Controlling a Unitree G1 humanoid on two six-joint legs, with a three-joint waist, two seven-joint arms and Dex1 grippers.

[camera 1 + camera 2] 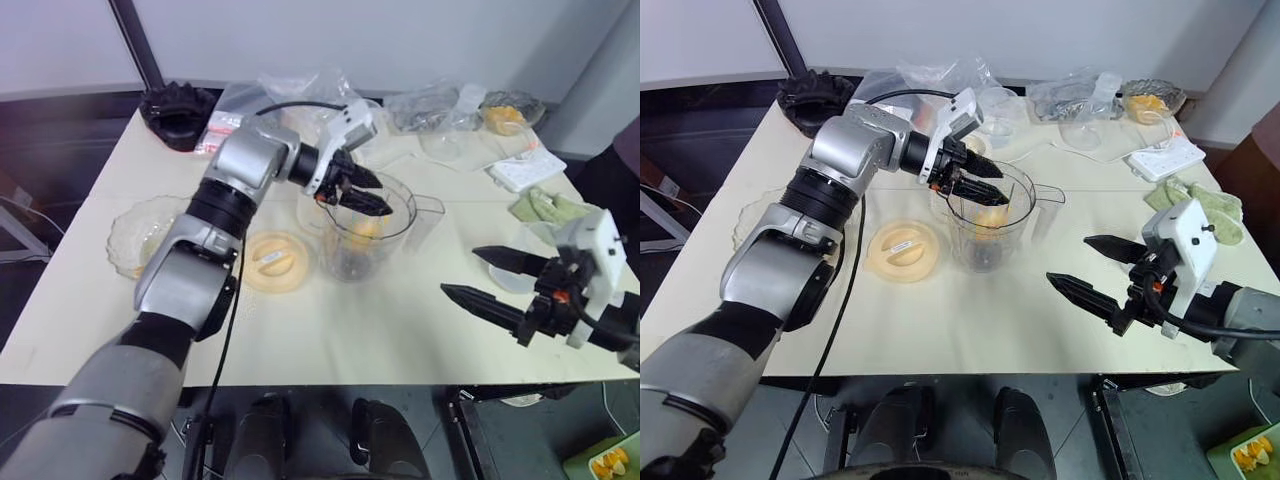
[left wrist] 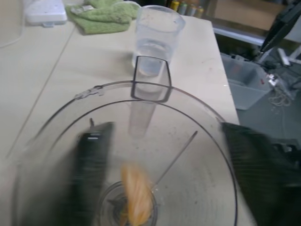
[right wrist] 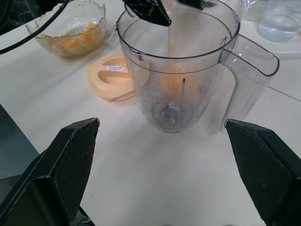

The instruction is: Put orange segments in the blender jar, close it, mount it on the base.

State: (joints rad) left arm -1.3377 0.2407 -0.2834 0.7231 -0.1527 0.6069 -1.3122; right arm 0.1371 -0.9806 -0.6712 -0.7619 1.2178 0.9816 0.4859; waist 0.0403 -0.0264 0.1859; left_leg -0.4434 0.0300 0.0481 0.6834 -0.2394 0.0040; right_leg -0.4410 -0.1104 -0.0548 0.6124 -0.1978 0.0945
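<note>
Left arm reaches from the near left across toward the middle of the scene, elbow bent, wrist turned so the gripper points right and slightly down. Left gripper (image 1: 362, 192): both black fingers (image 1: 374, 206) spread apart, nothing between them. Right arm enters from the near right, forearm low, wrist angled toward the left. Right gripper (image 1: 1098, 270): fingers (image 1: 1080, 291) parted wide and roughly level, holding nothing. The two grippers are well apart.
</note>
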